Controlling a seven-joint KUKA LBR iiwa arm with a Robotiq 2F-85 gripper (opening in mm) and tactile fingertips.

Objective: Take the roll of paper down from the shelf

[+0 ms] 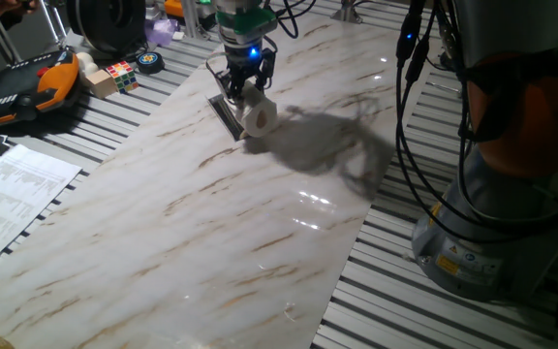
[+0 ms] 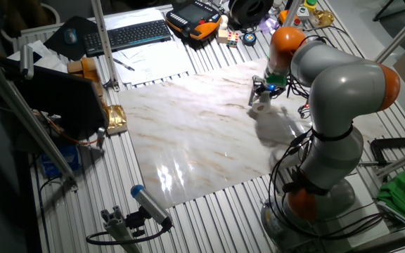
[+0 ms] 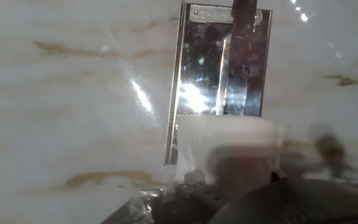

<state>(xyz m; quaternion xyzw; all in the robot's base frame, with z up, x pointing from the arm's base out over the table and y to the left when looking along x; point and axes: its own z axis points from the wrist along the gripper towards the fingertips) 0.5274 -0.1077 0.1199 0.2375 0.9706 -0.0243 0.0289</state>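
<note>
The roll of paper [image 1: 258, 116] is a small white cylinder held in my gripper above the marble tabletop, to the right of the shelf [image 1: 225, 116], a thin dark plate. My gripper [image 1: 243, 95] hangs right above both, its jaws closed on the roll. In the hand view the shelf [image 3: 219, 62] looks shiny, the roll [image 3: 229, 146] appears at its near end, and a dark bar stands over the shelf's far end. In the other fixed view the roll [image 2: 260, 107] hangs from the gripper [image 2: 264, 91].
Printed sheets [image 1: 13, 194] lie at the left edge. An orange-black pendant [image 1: 27, 82], a colour cube [image 1: 121, 73] and a small round disc [image 1: 150, 61] sit at the back left. My arm's base [image 1: 492, 223] and cables stand at the right. A keyboard [image 2: 126, 35] is behind.
</note>
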